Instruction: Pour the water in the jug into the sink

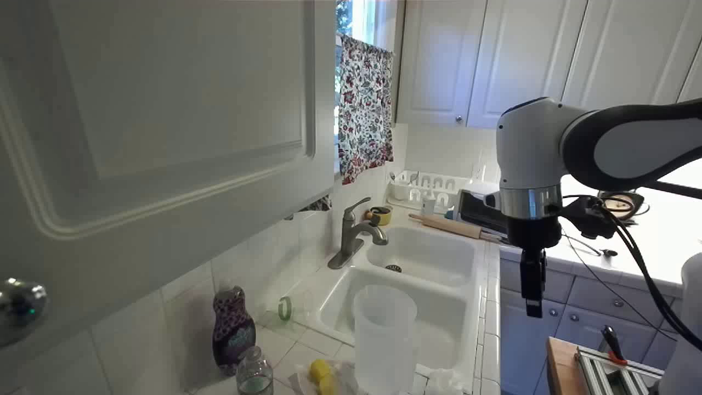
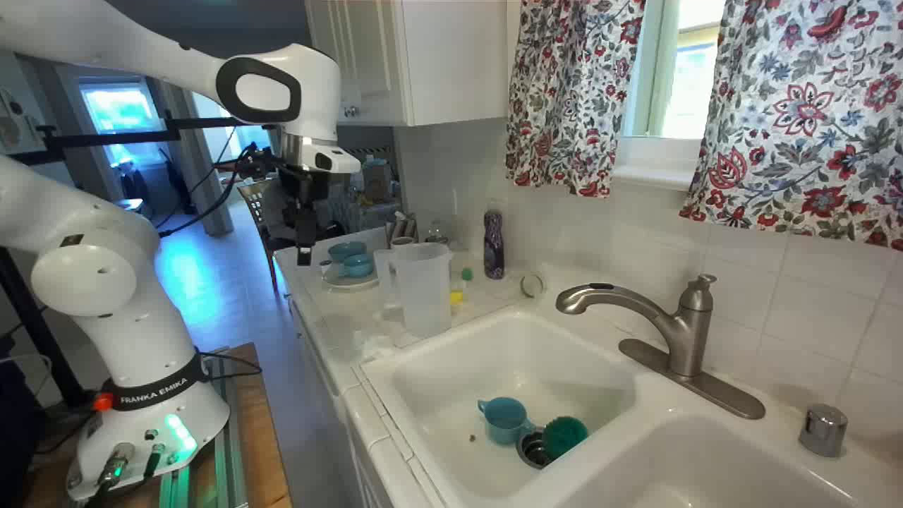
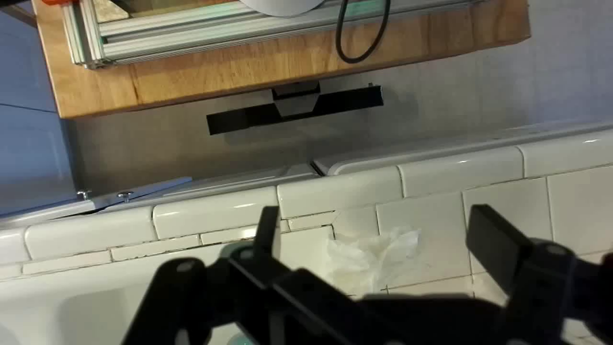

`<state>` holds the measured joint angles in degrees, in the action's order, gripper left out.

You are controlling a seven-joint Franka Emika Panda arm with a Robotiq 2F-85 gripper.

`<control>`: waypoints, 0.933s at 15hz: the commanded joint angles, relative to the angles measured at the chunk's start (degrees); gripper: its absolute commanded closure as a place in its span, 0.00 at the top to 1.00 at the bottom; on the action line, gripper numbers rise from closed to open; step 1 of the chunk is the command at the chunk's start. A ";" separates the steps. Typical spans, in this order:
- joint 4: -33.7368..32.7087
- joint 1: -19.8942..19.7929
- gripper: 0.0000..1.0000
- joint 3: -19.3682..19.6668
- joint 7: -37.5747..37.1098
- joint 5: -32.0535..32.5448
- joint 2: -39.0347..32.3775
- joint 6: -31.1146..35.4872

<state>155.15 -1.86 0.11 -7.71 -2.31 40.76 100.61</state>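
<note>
Hand (image 3: 383, 235) spread wide, gripping nothing, pointing down, consistent with a grasp not yet begun. Past it on the counter (image 3: 431, 215) lies a crumpled sheet (image 3: 373, 258), paper or plastic not determinable. The jug (image 2: 427, 296) stands upright on the counter just beside the sink (image 2: 451, 374), presumably so that a short carry suffices for pouring. Its handle (image 2: 383, 275) is on the side towards the arm (image 2: 106, 275), which should favour a grasp. Water level not discernible from these views. In the sink, a blue cup (image 2: 504, 418) and apparent green scrubber (image 2: 564, 436), probably for washing-up. Farthest, the faucet (image 2: 684, 335); contact during tipping is possible.
</note>
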 commanded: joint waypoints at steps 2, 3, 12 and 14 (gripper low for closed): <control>-0.13 -0.37 1.00 -0.31 0.21 -0.17 -0.01 -0.19; -0.13 -0.37 1.00 -0.31 0.21 -0.17 -0.01 -0.19; 0.02 1.31 1.00 -8.33 -17.55 -10.47 -1.62 17.44; 0.80 0.97 1.00 -12.13 -22.80 -10.07 -2.02 24.74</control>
<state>155.19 -0.85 -7.89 -23.79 -10.70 39.73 117.42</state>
